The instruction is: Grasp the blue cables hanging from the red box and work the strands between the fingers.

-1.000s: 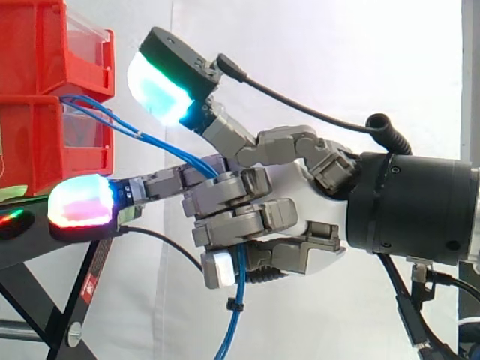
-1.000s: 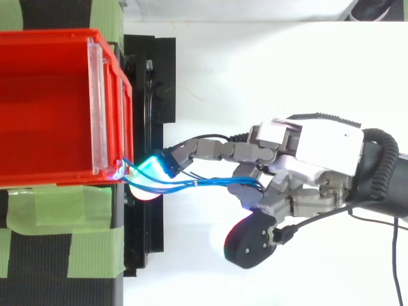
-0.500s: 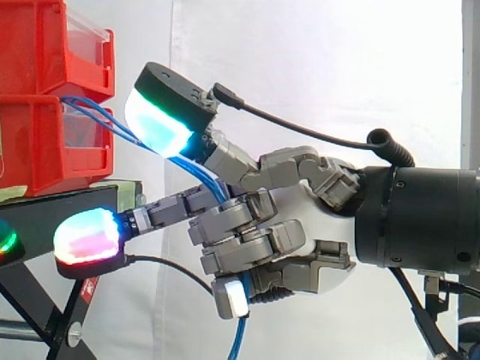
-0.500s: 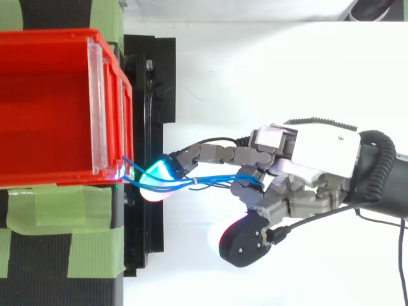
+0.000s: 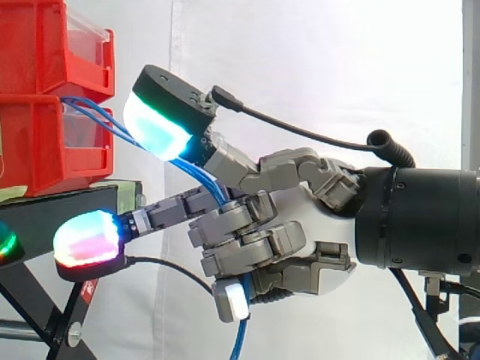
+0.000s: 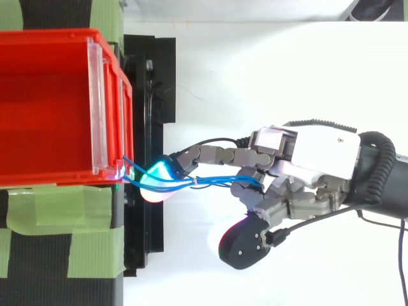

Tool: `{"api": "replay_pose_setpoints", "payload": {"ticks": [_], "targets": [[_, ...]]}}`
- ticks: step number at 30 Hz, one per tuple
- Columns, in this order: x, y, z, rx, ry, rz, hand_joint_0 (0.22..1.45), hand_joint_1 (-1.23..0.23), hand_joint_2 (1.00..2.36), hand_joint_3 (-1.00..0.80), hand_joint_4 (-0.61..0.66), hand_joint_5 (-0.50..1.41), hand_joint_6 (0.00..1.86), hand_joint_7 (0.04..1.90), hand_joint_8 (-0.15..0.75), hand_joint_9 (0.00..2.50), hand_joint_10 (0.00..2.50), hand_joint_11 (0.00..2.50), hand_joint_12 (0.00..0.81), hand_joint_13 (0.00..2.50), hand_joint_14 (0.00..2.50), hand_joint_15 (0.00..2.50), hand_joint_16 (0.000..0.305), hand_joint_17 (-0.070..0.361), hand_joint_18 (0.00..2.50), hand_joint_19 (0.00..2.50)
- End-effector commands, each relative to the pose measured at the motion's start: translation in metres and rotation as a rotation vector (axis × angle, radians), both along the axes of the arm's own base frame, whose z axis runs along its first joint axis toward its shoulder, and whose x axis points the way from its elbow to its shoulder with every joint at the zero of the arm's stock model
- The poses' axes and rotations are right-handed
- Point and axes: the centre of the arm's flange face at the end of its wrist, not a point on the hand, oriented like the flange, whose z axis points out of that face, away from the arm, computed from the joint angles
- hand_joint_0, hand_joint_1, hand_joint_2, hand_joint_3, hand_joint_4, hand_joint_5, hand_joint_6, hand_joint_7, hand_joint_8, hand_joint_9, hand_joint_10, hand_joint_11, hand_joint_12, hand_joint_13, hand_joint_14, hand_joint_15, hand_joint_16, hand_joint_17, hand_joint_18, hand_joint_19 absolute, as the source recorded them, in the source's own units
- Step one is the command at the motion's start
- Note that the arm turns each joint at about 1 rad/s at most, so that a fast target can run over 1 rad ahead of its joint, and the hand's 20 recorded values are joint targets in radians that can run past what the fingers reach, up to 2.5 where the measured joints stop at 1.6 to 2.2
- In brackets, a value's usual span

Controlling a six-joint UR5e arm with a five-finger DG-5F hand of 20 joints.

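Observation:
Thin blue cables [image 5: 112, 124] leave the front of the red box [image 5: 45, 142] and slope down to the right into my hand [image 5: 300, 225]. From above the blue cables [image 6: 185, 183] run from the box corner [image 6: 118, 162] to the curled fingers. My hand is shut on the strands: several fingers curl round them, and the cables drop out below the hand [image 5: 238, 337]. One long finger with a cyan-green pad [image 5: 157, 124] reaches up toward the box; another with a red-magenta pad [image 5: 86, 238] points left beneath it.
A second red bin [image 5: 52, 45] is stacked on top. Both rest on a black stand [image 5: 52, 225] with green tape [image 6: 64, 204] over it. A white curtain hangs behind, and open space lies right of the stand around the arm.
Over the last second my hand has dropped slightly, drawing the cables with it. In the last half second it has barely moved.

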Motion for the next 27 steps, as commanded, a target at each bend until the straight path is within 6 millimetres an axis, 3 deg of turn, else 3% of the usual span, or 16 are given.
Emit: {"api": "replay_pose_setpoints", "payload": {"ticks": [1, 27], "targets": [[-0.0001, -0.0010, -0.0002, -0.004, 0.001, -0.002, 0.73, -0.54, 1.00, -1.00, 0.37, 0.10, 0.01, 0.77, 0.512, 1.34, 2.50, 2.50, 0.692, 1.88, 2.50, 1.43, 0.267, 0.200, 2.50, 0.55], [-0.0002, -0.0002, 0.0007, -0.004, 0.000, -0.002, 0.73, -0.54, 1.00, -1.00, 0.36, 0.08, 0.01, 0.77, 0.509, 1.32, 2.50, 2.50, 0.690, 1.86, 2.50, 1.42, 0.269, 0.201, 2.50, 0.55]]}}
